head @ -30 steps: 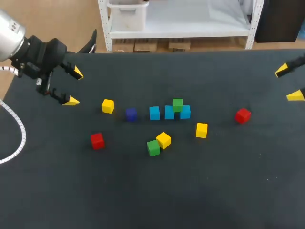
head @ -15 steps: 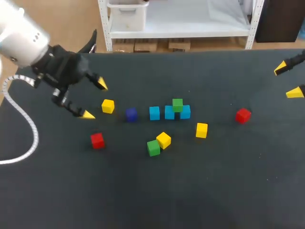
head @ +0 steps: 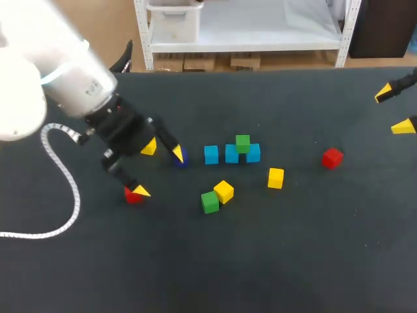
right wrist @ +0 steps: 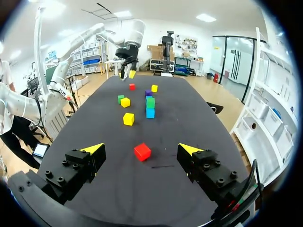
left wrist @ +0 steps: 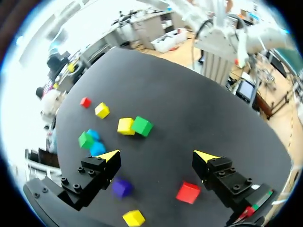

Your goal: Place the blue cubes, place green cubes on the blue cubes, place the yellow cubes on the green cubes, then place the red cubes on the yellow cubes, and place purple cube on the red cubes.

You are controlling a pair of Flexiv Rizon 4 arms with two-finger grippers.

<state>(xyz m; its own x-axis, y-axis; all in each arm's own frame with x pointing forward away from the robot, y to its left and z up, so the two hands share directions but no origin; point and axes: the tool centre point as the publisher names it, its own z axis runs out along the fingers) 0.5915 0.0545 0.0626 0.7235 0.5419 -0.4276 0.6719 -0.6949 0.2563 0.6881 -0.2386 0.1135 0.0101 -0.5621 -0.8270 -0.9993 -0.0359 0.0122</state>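
Three blue cubes [head: 210, 154] stand in a row mid-table, and a green cube [head: 242, 143] rests on the two right ones. A second green cube [head: 209, 202] touches a yellow cube [head: 223, 191] in front of the row. Another yellow cube [head: 275, 177] and a red cube [head: 332, 158] lie to the right. My left gripper [head: 158, 173] hangs open above the table, one tip over the purple cube [left wrist: 121, 187], the other over a red cube [left wrist: 188, 192]. A third yellow cube [head: 148, 147] sits behind it. My right gripper [right wrist: 142, 149] stands open at the far right, well short of the right-hand red cube [right wrist: 142, 151].
A white cable [head: 65, 195] from my left arm loops over the table's left part. The dark table [head: 260, 261] is bare along its whole front half and at its back.
My left arm has swung right and forward, from the table's left edge to above the purple and left red cubes. Its fingers stayed open. The right arm has not moved.
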